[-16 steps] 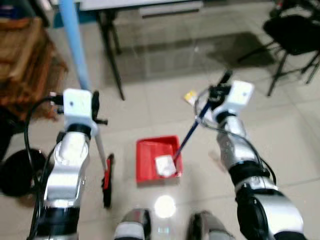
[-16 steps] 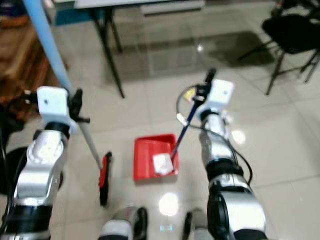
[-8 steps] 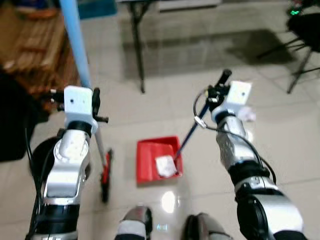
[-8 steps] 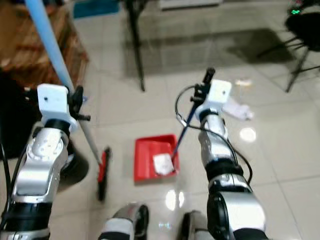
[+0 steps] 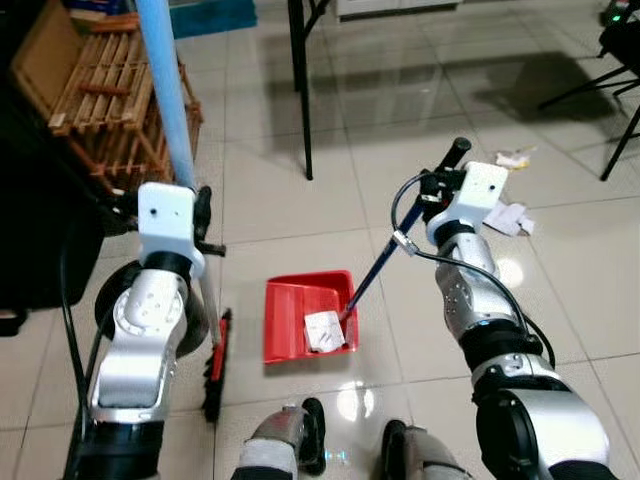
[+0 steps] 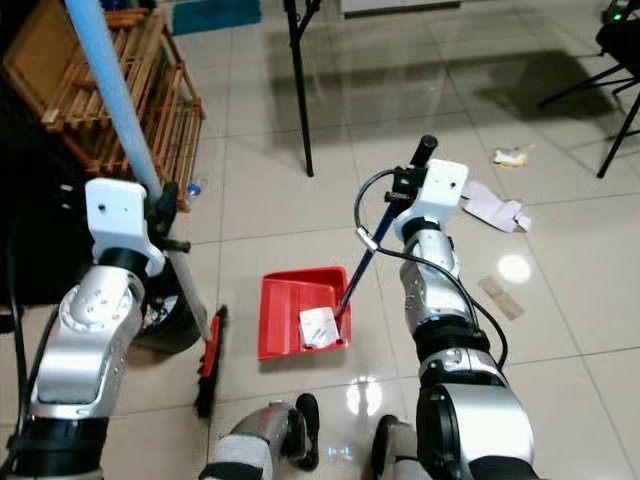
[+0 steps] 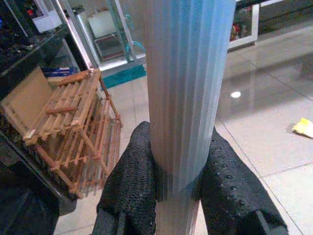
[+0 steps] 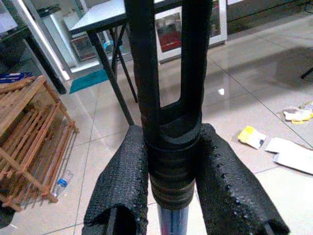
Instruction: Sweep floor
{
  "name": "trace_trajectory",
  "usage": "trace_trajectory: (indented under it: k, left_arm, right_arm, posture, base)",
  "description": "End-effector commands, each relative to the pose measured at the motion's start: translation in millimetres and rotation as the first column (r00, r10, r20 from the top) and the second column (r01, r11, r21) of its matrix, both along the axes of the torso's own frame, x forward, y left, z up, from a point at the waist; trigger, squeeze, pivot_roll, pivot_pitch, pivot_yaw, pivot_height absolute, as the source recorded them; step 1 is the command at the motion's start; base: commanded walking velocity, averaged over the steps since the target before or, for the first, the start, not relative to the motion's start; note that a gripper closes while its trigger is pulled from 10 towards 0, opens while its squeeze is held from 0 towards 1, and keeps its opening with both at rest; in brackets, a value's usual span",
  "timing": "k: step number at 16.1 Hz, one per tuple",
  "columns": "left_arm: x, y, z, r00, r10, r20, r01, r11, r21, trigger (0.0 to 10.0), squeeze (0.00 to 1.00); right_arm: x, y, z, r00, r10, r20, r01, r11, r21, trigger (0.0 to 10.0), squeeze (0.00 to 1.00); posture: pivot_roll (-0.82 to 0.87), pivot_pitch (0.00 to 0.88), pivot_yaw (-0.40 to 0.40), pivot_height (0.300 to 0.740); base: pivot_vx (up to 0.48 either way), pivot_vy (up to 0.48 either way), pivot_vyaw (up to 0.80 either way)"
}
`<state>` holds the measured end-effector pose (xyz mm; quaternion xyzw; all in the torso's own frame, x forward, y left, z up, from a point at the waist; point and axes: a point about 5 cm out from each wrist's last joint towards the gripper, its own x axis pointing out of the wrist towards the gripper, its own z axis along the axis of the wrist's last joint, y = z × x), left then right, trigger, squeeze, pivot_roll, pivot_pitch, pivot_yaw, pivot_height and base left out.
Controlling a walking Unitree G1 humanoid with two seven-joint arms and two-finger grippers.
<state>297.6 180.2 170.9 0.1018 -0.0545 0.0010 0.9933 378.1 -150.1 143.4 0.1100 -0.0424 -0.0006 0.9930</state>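
Note:
A red dustpan [image 5: 291, 319] rests on the tiled floor just ahead of my feet, with a white paper scrap [image 5: 322, 331] lying in it. Its dark blue handle [image 5: 373, 273] slants up to my right gripper [image 5: 441, 186], which is shut on the black grip [image 8: 168, 147]. My left gripper [image 5: 198, 214] is shut on the light blue broom pole [image 7: 182, 98]. The broom's red and black head [image 5: 215, 362] sits on the floor left of the dustpan. Crumpled white paper [image 5: 511, 216] and a yellow scrap [image 5: 516, 156] lie on the floor to the right.
A wooden slatted rack [image 5: 112, 100] stands at the back left, with a plastic bottle [image 6: 190, 188] on the floor beside it. Black table legs [image 5: 301, 90] rise ahead, and chair legs [image 5: 620, 95] are at the far right. A tan strip [image 6: 500, 297] lies on the tiles.
The camera has turned, so the rack now shows at the left and the paper litter at the right. Both grippers keep the same hold on broom and dustpan.

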Motion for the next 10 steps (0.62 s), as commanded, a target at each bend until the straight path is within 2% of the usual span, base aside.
trace_trajectory:
  k: [1,10]
  left_arm:
    - [-3.4,-0.7,8.5,0.999,-0.003,0.034,0.003,1.000,0.020,10.0,0.00]
    - [-3.7,-1.6,9.6,0.999,0.000,0.040,-0.001,1.000,0.023,10.0,0.00]
  right_arm:
    - [1.6,3.3,7.6,0.999,0.006,0.032,-0.006,1.000,0.019,10.0,0.00]
    - [1.2,2.8,5.4,1.000,0.008,0.022,-0.008,1.000,0.014,10.0,0.00]
  posture:
    - [0.08,0.237,0.070,0.740]
    - [0.08,0.239,0.069,0.740]
  base:
    - [0.000,0.000,0.00]
    - [0.000,0.000,0.00]
